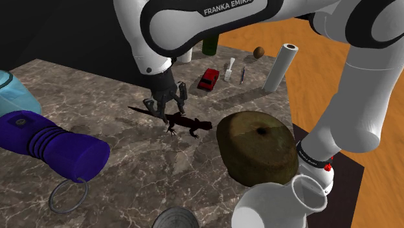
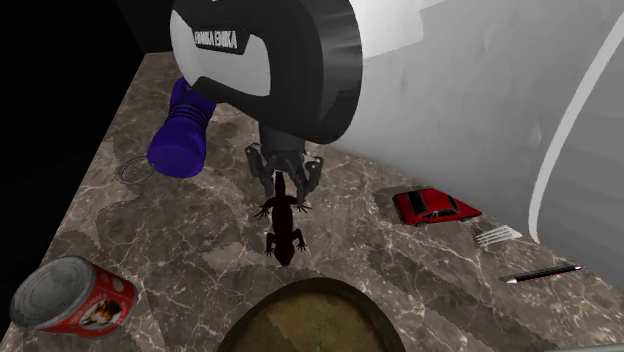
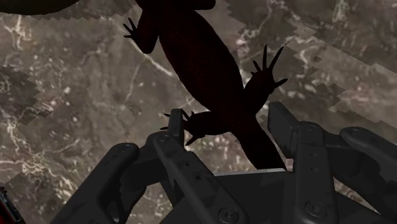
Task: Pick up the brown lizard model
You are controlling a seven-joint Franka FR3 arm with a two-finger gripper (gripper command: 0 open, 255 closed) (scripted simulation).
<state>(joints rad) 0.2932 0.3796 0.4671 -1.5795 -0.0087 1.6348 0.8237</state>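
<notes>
Grasp step, pre-close. Gripper [image 1: 167,110] is low over the dark brown lizard [image 1: 186,123], which lies flat near the middle of the counter [image 1: 97,97], well apart from every edge, head toward the big brown lump [image 1: 258,148]. Jaws stand open, astride the tail just behind the hind legs; no contact visible. Next, probably: drop a bit, close on tail base, lift straight. The thin tail may slip or pivot.
</notes>
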